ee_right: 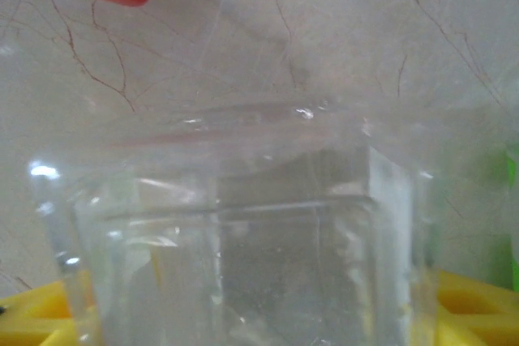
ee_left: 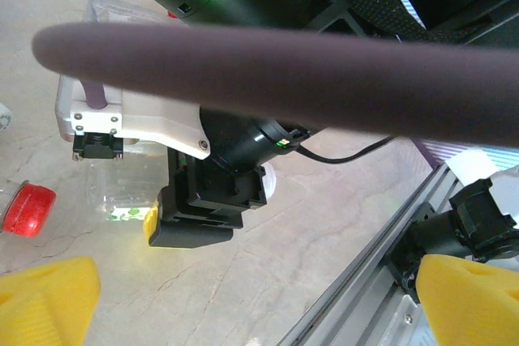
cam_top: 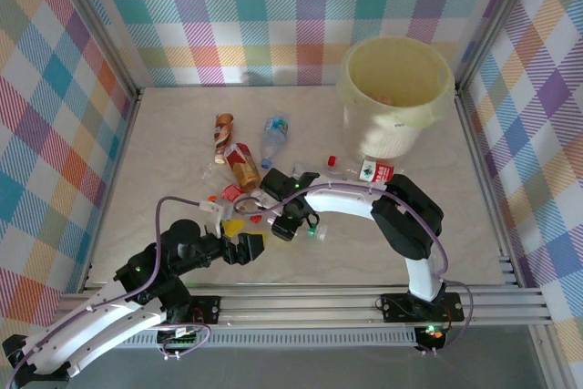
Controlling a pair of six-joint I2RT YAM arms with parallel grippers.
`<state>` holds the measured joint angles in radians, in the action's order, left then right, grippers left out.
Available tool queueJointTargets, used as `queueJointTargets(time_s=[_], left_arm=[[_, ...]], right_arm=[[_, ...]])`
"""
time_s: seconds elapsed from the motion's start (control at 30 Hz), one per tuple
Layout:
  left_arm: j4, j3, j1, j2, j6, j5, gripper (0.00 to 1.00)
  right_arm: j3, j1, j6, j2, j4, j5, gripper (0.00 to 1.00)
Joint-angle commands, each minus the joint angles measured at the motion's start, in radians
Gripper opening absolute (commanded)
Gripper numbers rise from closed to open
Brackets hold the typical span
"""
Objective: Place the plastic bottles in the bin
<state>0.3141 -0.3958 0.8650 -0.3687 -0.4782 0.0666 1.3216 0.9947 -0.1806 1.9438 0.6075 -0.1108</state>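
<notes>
Plastic bottles lie in a loose pile on the table's left-centre: a brown one (cam_top: 222,134), an orange-labelled one (cam_top: 244,168) and a clear blue-capped one (cam_top: 274,137). A red-and-white labelled bottle (cam_top: 375,171) rests at the foot of the bin (cam_top: 351,88), the big cream bucket at the back right. My right gripper (cam_top: 290,222) is down at the pile's near edge. Its yellow fingers (ee_right: 474,305) are closing around a clear bottle (ee_right: 243,224) lying on the table. My left gripper (cam_top: 242,236) hovers just left of it, open and empty (ee_left: 259,305).
A red cap (ee_left: 26,208) lies by the clear bottle (ee_left: 113,192), and another red cap (cam_top: 332,160) sits near the bin. The right arm's cable (ee_left: 268,62) crosses the left wrist view. The aluminium rail (cam_top: 301,302) borders the near edge.
</notes>
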Motion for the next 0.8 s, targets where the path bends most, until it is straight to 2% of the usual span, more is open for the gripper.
queueJointTargets(time_s=[0.0, 0.47, 0.77], left_arm=[[-0.027, 0.012, -0.009, 0.016, 0.010, -0.007, 1.00], [-0.311, 0.028, -0.008, -0.008, 0.028, 0.017, 1.00], [-0.457, -0.080, -0.008, -0.206, 0.065, 0.061, 1.00]], right_arm=[[0.013, 0.001, 0.004, -0.026, 0.013, 0.031, 0.62], [-0.013, -0.122, 0.201, -0.243, -0.029, 0.245, 0.59], [0.066, -0.193, 0.271, -0.389, -0.018, 0.291, 0.59]])
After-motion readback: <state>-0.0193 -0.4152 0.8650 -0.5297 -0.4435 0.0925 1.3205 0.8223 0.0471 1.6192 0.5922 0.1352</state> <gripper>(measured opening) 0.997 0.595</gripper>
